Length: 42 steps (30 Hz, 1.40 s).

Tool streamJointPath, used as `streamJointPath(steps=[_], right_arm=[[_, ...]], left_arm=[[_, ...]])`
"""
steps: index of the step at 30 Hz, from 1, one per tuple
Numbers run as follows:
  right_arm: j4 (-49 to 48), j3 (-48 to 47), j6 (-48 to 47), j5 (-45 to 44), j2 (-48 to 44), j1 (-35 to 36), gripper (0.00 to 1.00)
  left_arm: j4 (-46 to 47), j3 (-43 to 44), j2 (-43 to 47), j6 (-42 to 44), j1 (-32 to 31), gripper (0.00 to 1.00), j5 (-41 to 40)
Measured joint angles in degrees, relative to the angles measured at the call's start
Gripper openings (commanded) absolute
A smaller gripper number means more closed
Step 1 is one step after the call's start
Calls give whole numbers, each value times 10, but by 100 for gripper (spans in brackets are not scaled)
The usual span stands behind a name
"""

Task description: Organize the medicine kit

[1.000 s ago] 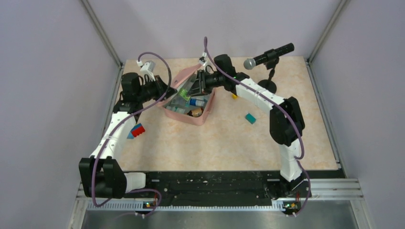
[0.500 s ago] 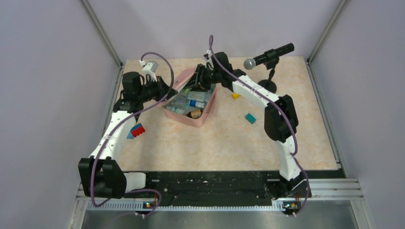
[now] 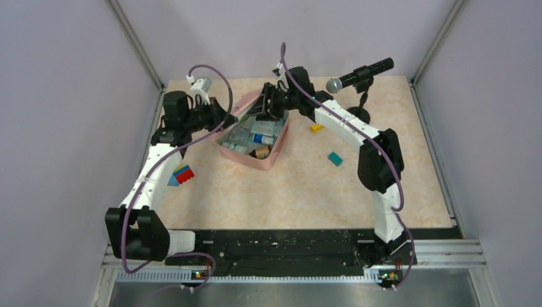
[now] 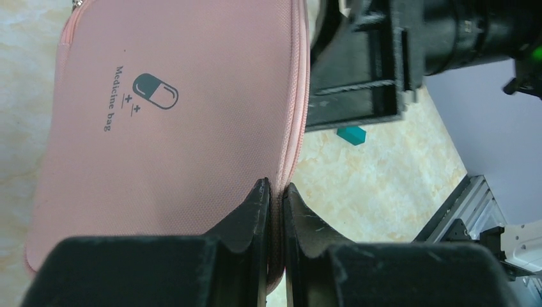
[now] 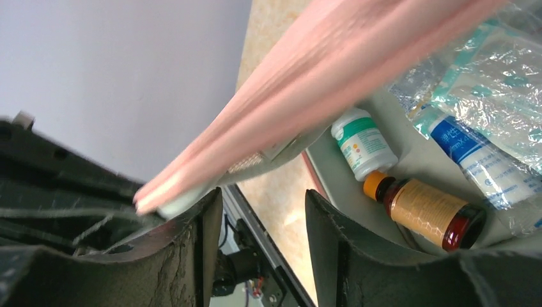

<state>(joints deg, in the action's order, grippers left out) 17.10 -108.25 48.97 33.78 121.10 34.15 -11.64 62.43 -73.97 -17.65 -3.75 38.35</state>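
Pinches the zip edge of the raised pink lid (image 4: pixel 160 128) of the medicine kit (image 3: pixel 252 159) with the left gripper (image 4: pixel 275 192), fingers pressed together on the fabric at the kit's left side, kit lying open on the table between both arms. Hangs the right gripper (image 5: pixel 263 195) at the kit's far edge beside the lid's rim, jaws apart and gripping nothing, over a white green-labelled bottle (image 5: pixel 361 144), an amber orange-capped bottle (image 5: pixel 425 214) and clear sachets (image 5: pixel 486 96) inside the kit. Shows a teal block (image 3: pixel 335 158) and a yellow block (image 3: pixel 316 128) right of the kit.
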Motion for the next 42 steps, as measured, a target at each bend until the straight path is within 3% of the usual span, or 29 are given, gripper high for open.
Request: streamJointPath(steps=[7, 15, 27, 31, 36, 39, 42], right_arm=[[-12, 78, -103, 19, -122, -14, 60], [-7, 176, -204, 14, -231, -21, 61], [40, 265, -304, -106, -236, -21, 61], [50, 270, -310, -137, -236, -21, 62], [43, 270, -308, -154, -220, -21, 64], [30, 268, -307, -163, -185, -21, 64], [28, 264, -298, -170, -139, -21, 64]], left_arm=[[-11, 67, -29, -7, 33, 0, -6], [40, 92, -66, -73, 112, 0, -3], [108, 28, -47, -135, 141, 0, -2], [173, -10, -43, -167, 151, 0, 43], [129, -10, -14, -96, 84, 0, -2], [141, -7, -30, -112, 118, 0, 37], [95, 27, -42, -83, 119, 0, 37]])
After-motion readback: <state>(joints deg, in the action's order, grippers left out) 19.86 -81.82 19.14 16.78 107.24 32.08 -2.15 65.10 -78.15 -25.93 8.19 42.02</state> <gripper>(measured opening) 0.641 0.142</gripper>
